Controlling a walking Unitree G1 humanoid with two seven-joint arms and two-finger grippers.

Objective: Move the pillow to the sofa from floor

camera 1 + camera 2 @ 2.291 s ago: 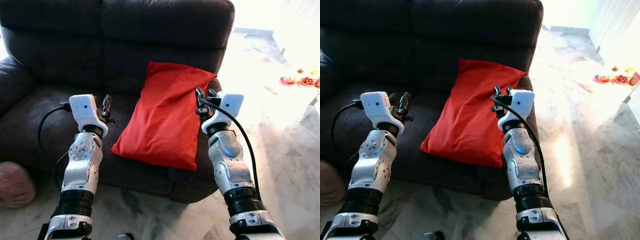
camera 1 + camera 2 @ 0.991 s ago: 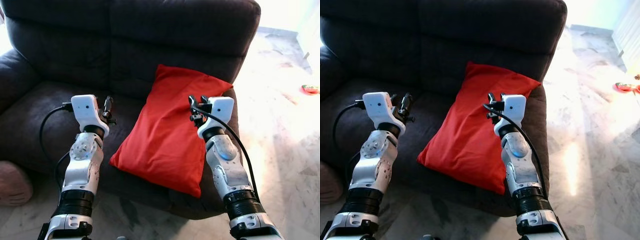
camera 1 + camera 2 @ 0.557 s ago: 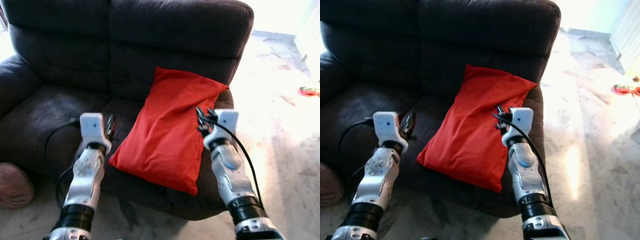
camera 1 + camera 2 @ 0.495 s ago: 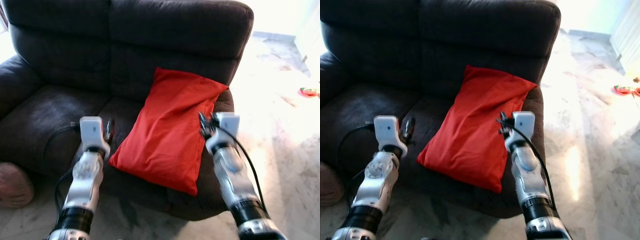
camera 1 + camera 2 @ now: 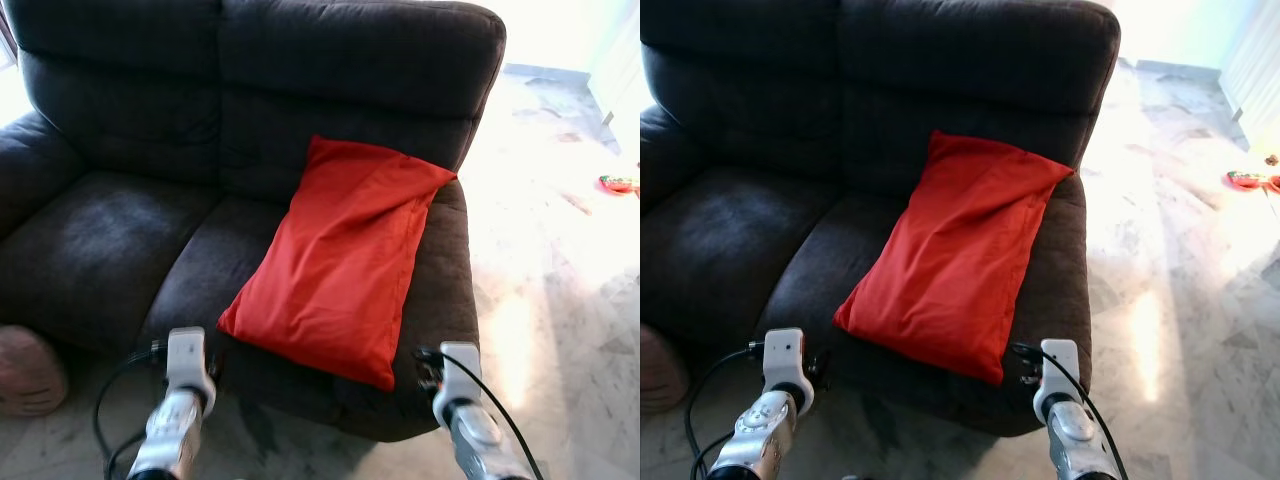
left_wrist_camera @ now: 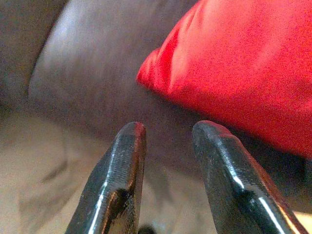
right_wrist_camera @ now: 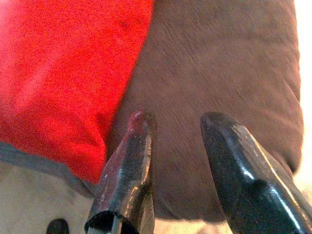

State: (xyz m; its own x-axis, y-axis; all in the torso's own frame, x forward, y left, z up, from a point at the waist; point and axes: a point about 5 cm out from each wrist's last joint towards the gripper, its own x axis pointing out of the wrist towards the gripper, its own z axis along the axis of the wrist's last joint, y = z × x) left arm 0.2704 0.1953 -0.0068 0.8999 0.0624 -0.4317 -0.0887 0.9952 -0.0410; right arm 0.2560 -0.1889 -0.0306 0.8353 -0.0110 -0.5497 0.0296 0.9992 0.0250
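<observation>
A red pillow [image 5: 340, 255] lies slanted on the right seat of the dark grey sofa [image 5: 110, 230], its top corner leaning against the backrest. Both arms are low at the sofa's front edge. My left gripper [image 6: 165, 129] is open with nothing between its fingers, just before the seat front near the pillow's lower corner [image 6: 146, 78]. Beside the pillow's right edge [image 7: 97, 122], my right gripper [image 7: 178, 119] is open and holds nothing, pointing at the seat cushion. In the head views the left wrist [image 5: 187, 356] and right wrist [image 5: 458, 366] sit below the seat front.
A pinkish round object [image 5: 25, 370] sits on the floor at the sofa's left foot. Pale marble floor [image 5: 560, 250] stretches to the right, with small red items [image 5: 620, 184] lying far right. The sofa's left seat is bare.
Both arms have dropped from beside the pillow down to the sofa's front edge. The pillow stays put on the seat.
</observation>
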